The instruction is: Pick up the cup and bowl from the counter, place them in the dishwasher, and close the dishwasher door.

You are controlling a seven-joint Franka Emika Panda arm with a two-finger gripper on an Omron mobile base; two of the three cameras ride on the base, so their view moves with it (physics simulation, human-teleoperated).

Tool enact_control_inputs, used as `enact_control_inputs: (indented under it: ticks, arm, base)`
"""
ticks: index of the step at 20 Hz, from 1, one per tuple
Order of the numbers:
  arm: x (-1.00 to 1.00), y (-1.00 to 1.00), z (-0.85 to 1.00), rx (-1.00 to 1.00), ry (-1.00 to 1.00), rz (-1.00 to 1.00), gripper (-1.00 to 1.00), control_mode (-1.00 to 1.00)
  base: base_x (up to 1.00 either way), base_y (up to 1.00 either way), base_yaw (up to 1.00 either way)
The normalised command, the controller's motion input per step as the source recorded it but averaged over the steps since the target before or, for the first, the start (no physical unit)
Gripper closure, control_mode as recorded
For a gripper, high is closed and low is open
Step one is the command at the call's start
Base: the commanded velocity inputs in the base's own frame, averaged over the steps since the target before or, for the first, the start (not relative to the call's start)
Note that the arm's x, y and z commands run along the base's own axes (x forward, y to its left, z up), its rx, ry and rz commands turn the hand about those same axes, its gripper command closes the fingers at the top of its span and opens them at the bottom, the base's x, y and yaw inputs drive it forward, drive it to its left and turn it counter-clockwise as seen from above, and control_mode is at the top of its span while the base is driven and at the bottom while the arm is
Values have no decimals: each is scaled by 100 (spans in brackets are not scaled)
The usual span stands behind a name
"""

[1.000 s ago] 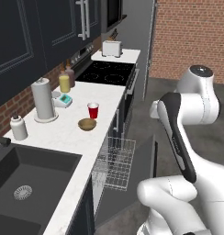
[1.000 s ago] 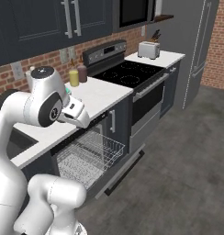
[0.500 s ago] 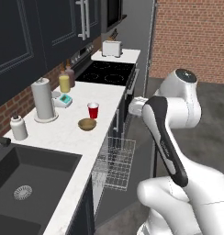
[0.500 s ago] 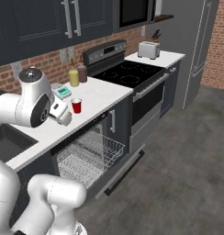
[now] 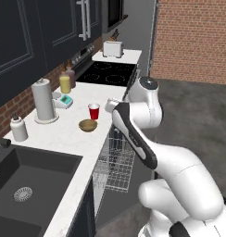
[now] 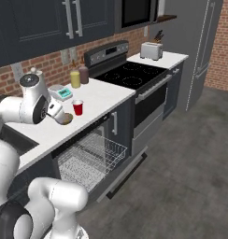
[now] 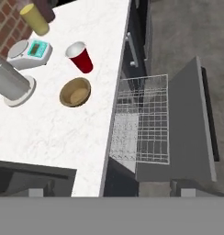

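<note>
Our claw (image 6: 59,114), its spread impossible to tell, has swung over the worktop (image 7: 63,133). From the hand, the bowl (image 7: 75,92) lies at ten o'clock and the cup (image 7: 81,57) at eleven, so we judge pickup is next.

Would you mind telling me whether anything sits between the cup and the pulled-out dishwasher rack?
Nothing visible does. The cup stands near the counter edge with bare worktop toward the rack, which is pulled out over the lowered dishwasher door. The bowl sits beside the cup.
</note>
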Motion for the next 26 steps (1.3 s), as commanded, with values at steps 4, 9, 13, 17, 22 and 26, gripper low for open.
enact_control_inputs:
  ticks: [4, 9, 13, 17, 22, 26]
  arm:
    - [68, -16, -33, 10, 7, -1, -100, -100]
    - [69, 1, -59, 13, 11, 0, -100, -100]
    - [78, 22, -70, 8, 16, 1, -100, -100]
    - [66, 45, -45, 0, 6, 0, -100, -100]
    - [68, 39, -25, 0, 4, 0, -100, -100]
    - [73, 30, -37, 0, 8, 0, -100, -100]
  base:
    - [0, 0, 0]
    - [0, 0, 0]
    - [0, 0, 0]
    - [0, 0, 0]
    - [0, 0, 0]
    - [0, 0, 0]
